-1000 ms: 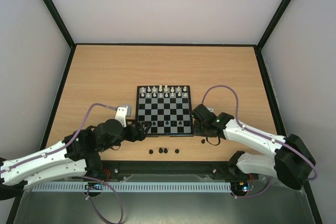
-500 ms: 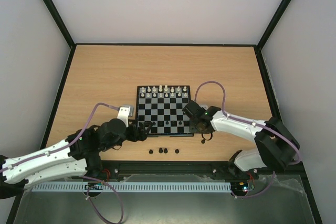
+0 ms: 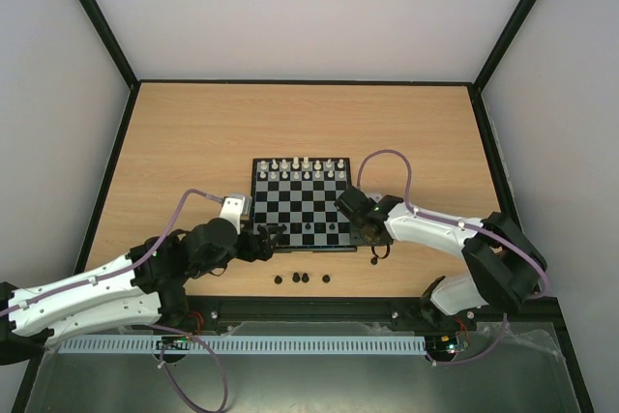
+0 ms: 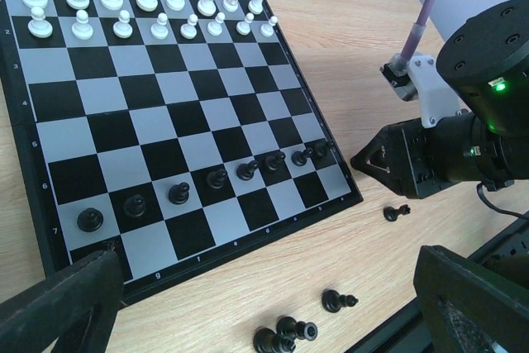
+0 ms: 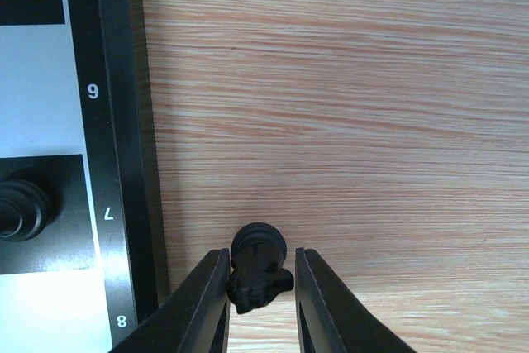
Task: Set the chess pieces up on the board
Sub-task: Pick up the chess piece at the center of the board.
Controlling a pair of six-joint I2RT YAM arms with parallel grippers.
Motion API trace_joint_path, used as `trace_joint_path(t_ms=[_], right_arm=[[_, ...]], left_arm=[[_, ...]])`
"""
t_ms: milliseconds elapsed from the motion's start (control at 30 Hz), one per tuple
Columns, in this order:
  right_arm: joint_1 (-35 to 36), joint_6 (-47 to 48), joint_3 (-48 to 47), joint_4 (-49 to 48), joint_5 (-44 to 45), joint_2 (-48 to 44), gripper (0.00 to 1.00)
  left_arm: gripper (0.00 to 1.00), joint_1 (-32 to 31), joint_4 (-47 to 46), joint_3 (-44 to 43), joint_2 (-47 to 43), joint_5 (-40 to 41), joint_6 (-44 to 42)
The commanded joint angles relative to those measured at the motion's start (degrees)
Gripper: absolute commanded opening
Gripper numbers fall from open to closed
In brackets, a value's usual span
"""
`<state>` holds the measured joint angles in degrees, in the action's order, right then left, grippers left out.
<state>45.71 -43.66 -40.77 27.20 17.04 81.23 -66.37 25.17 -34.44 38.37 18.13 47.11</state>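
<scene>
- left gripper (image 4: 266, 274) is hovering off the near-left corner of the chessboard (image 4: 116, 88), jaws spread wide, carrying nothing.
- chessboard is lying flat on the wooden tabletop (image 5: 372, 121). White pieces (image 4: 159, 26) are filling the two far ranks, black pawns (image 4: 179, 193) are lining rank 7, and nothing is showing on the near rank.
- loose black pieces (image 4: 285, 332) are sitting on the wood just in front of the board's near edge, some looking tipped over.
- right gripper (image 5: 260, 252) is hanging low just outside the board's right frame, beside ranks 7–8. Its fingers (image 5: 207, 303) are pinching a black chessman (image 5: 259, 270) from both sides. It is looking gripped and tilted in the pinch; type too small to tell.
- toppled black piece (image 4: 397, 212) is lying on the wood just right of the near-right corner, apart from the gripper.
- handling, judging: pieces are looking light, rigid and glossy, so slipping or pivoting between the pads is a risk. With narrow bodies they are likely tipping easily on release.
- where to hold, judging: pinching across the stem just above the base, upright, with a light squeeze. Toppled ones are needing a grab across the body and righting before set-down. Rank 7 pawns are standing close, so coming in from the near side is looking safer.
</scene>
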Motion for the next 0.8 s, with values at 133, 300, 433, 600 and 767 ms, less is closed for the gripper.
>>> trace_joint_path(t_ms=[133,300,433,600,767], right_arm=[[-0.33,-0.08,-1.19,0.93,2.79,1.44,0.26],[-0.34,0.05,-1.76,0.47,3.55,2.24,0.27],[-0.35,0.37,-1.93,-0.04,3.70,2.18,0.20],[-0.28,0.86,-2.46,0.34,3.53,1.75,0.11],[-0.33,0.95,-2.73,1.11,3.44,0.79,0.03]], left_arm=[[0.99,-0.34,-1.49,-0.54,0.74,1.19,-1.50],[0.99,-0.34,-1.44,-0.46,0.70,1.46,-1.58],[1.00,-0.26,-1.18,-0.27,0.72,1.81,-1.59],[0.99,-0.27,-1.57,0.07,0.66,1.81,-1.24],[0.99,-0.21,-1.87,0.01,1.37,1.91,-1.41]])
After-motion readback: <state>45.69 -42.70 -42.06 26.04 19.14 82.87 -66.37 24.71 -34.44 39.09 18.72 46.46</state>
